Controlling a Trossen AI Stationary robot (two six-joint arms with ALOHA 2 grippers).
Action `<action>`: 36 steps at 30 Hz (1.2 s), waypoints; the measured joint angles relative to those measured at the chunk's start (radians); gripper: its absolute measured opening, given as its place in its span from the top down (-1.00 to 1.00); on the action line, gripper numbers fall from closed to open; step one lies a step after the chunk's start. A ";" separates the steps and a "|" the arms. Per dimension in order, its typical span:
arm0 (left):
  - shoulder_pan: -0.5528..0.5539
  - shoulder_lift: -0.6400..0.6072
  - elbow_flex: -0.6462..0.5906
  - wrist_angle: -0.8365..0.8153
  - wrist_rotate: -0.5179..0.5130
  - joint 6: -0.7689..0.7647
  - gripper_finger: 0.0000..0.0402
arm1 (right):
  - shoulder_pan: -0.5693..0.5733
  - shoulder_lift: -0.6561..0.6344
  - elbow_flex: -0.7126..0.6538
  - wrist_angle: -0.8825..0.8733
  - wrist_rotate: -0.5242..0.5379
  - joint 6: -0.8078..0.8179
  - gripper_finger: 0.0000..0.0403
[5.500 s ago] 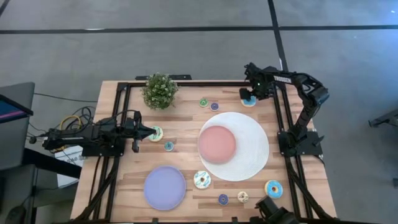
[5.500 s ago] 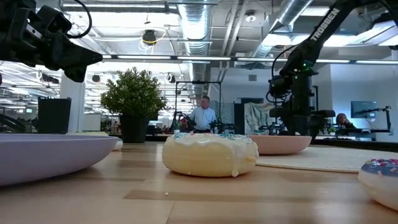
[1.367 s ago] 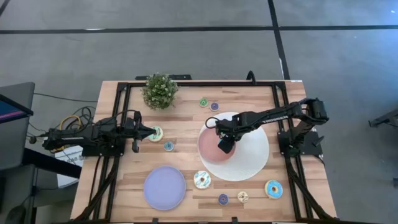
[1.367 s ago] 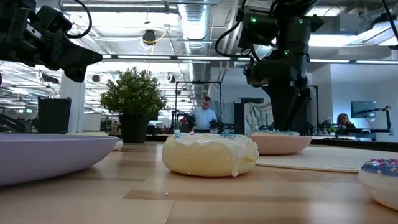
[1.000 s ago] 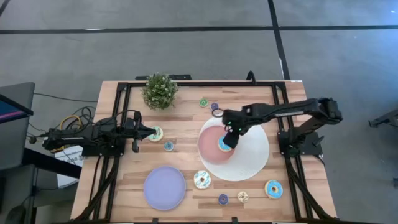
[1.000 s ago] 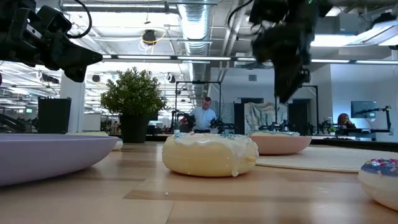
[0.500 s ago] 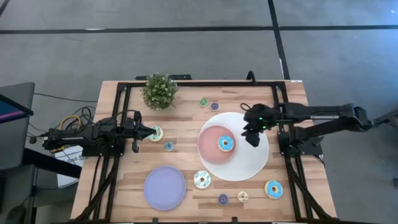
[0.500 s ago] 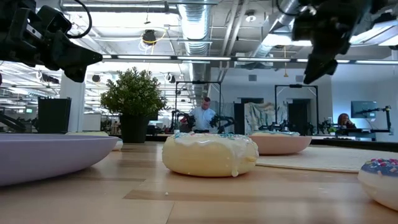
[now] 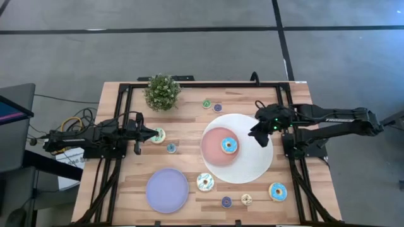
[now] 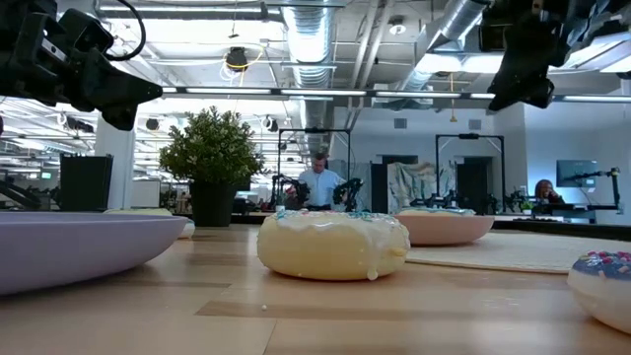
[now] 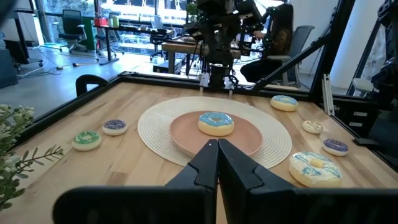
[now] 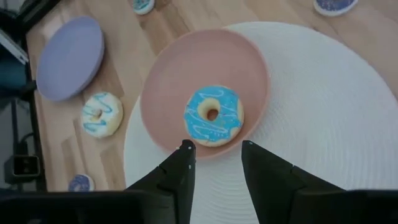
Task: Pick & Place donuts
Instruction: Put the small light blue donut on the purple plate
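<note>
A blue-iced donut [image 9: 229,145] lies flat on the pink plate [image 9: 214,151], which sits on a round white woven mat [image 9: 255,157] on the wooden slatted worktop [image 9: 189,126]. The right end effector [image 9: 259,135] hangs above the mat's right side, fingers spread and empty. The left end effector [image 9: 153,133] waits at the worktop's left, fingers pressed together, by a pale-iced donut [image 9: 159,135]. Other donuts lie scattered around a lavender plate [image 9: 167,190] and a potted plant [image 9: 162,92]. Beyond the worktop lies an open workshop with exposed ducts, where a person [image 10: 318,182] stands.
</note>
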 joint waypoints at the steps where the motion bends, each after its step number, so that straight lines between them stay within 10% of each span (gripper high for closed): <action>1: 0.000 0.000 0.000 0.000 0.000 0.000 1.00 | 0.000 0.001 0.000 0.000 0.000 0.018 0.42; 17: -0.026 0.105 0.095 -0.015 -0.002 0.088 1.00 | -0.003 0.010 0.000 0.000 0.005 0.141 0.45; 28: -0.056 0.698 0.471 -0.122 -0.106 0.102 1.00 | -0.003 0.010 0.000 0.000 0.005 0.135 0.45; 36: -0.057 1.142 0.929 -0.532 -0.187 -0.238 1.00 | -0.003 0.010 0.000 -0.006 0.003 0.082 0.44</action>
